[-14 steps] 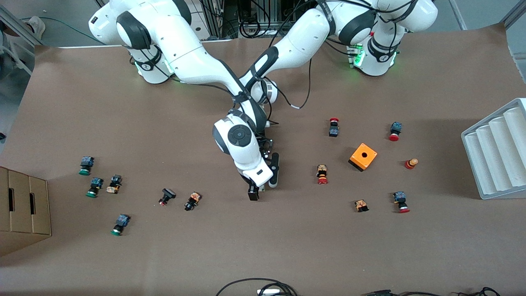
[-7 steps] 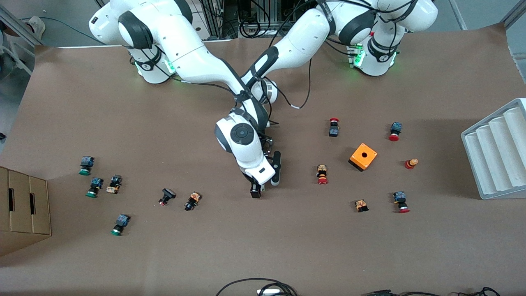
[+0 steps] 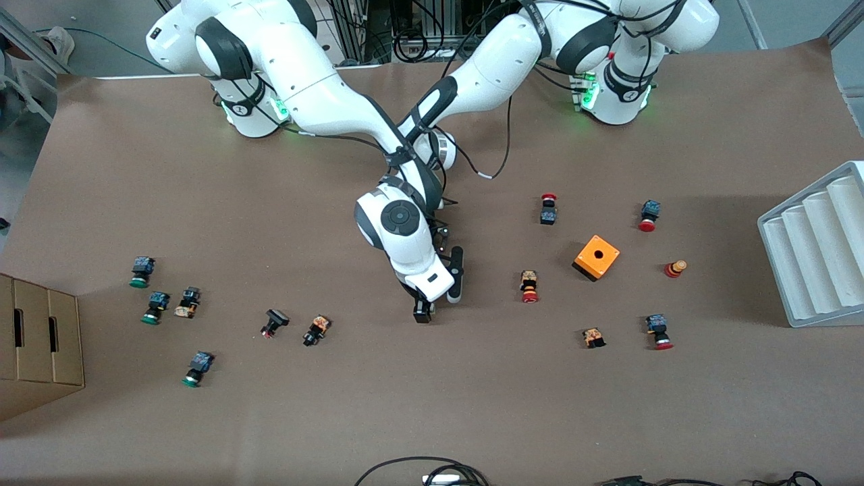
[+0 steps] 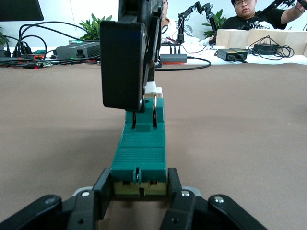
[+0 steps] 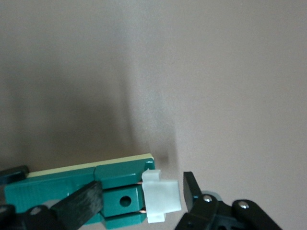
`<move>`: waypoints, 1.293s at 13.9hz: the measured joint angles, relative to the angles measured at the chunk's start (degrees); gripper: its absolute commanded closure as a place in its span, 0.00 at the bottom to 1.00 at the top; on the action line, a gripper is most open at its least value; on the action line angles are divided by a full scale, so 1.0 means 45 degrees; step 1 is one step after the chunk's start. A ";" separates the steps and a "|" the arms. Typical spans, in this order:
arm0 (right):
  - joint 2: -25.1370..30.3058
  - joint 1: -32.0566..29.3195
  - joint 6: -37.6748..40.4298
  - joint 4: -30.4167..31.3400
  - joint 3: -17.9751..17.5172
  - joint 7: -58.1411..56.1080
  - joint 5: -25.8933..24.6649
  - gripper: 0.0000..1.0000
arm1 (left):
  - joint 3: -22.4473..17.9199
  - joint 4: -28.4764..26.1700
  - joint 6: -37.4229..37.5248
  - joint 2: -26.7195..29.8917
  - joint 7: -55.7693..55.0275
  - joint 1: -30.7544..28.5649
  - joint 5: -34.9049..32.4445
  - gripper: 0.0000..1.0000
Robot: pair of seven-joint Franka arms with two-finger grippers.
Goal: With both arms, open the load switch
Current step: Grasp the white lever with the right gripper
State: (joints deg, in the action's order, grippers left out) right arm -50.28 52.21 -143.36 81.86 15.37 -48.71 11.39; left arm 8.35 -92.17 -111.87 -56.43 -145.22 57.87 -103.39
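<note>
The load switch (image 4: 141, 153) is a narrow green block lying on the brown table near its middle. My left gripper (image 4: 140, 183) is shut on one end of it, a finger pressed on each side. At the other end sits the white sliding piece (image 5: 162, 196). My right gripper (image 5: 136, 199) comes down over that end and is open: one finger (image 5: 79, 206) crosses the green body and the other (image 5: 192, 189) stands a small gap off the white piece. In the front view the right gripper (image 3: 424, 312) and its wrist hide the switch and the left gripper.
Small push-buttons lie scattered toward both ends of the table. An orange box with a hole (image 3: 597, 257) sits toward the left arm's end, with a white ribbed rack (image 3: 817, 250) at the table's edge there. A cardboard box (image 3: 37, 344) stands at the right arm's end.
The right hand has shifted slightly toward the robots' bases, over the switch's white end. The left arm has not moved.
</note>
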 measured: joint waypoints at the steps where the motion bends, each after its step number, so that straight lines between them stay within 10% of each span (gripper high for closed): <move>1: 0.0000 0.0000 0.0000 -0.0004 0.0001 0.0003 0.0000 0.23 | 0.0000 0.0000 0.0000 0.0000 0.0000 0.0000 0.0000 0.48; 18: 0.0100 0.0003 0.0035 -0.0005 0.0156 0.0044 0.0000 0.36 | -0.0002 0.0000 0.0000 -0.0001 0.0000 0.0001 0.0000 0.48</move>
State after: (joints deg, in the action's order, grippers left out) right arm -49.83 52.22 -143.20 81.84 16.08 -48.51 11.39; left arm 8.34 -92.17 -111.87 -56.43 -145.23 57.88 -103.39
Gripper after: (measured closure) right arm 0.335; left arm 0.476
